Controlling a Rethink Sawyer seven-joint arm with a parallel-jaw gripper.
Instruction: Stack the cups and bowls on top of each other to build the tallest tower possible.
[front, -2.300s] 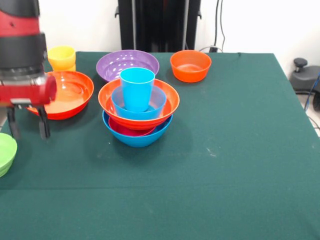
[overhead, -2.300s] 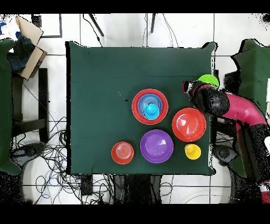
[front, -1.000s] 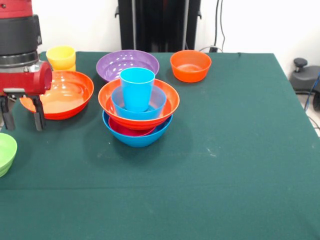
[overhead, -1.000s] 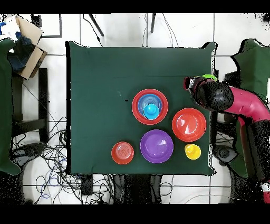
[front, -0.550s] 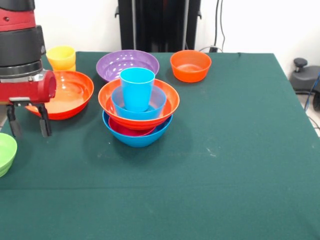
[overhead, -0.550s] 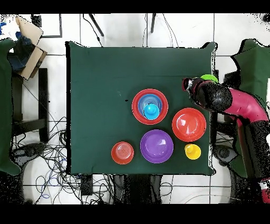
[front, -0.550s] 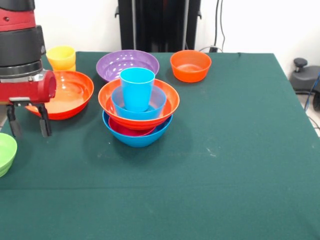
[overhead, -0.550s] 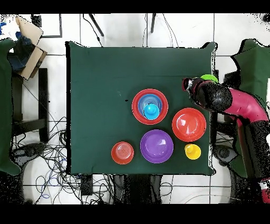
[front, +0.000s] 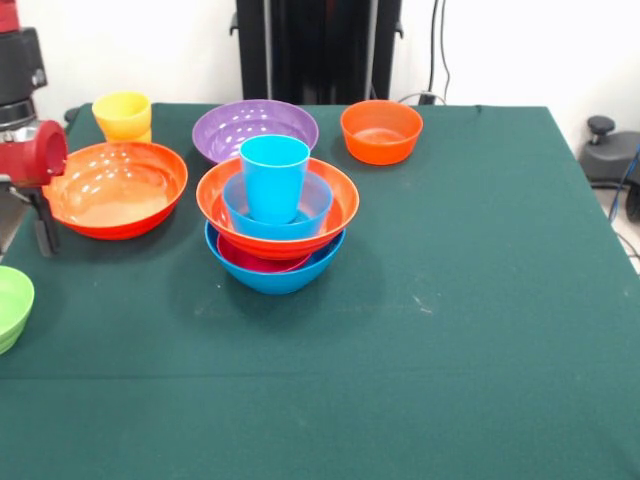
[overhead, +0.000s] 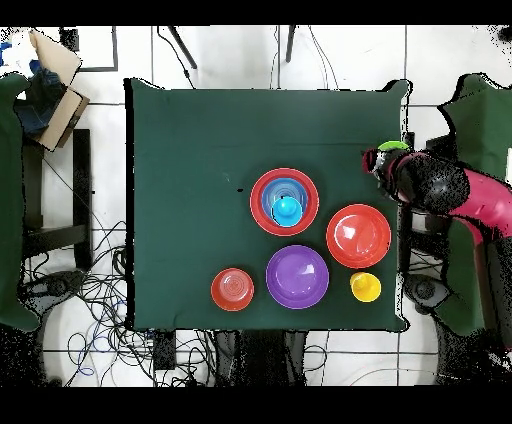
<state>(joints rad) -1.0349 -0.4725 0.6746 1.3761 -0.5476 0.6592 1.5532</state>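
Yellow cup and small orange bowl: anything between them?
Yes, the purple bowl sits between the yellow cup and the small orange bowl, clearest in the front view.

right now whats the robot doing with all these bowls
Nothing is being handled. The gripper sits off at the table edge between the lime green bowl and a large orange bowl. The tower stands mid-table, sky blue cup on top. The yellow cup, purple bowl and small orange bowl wait unstacked.
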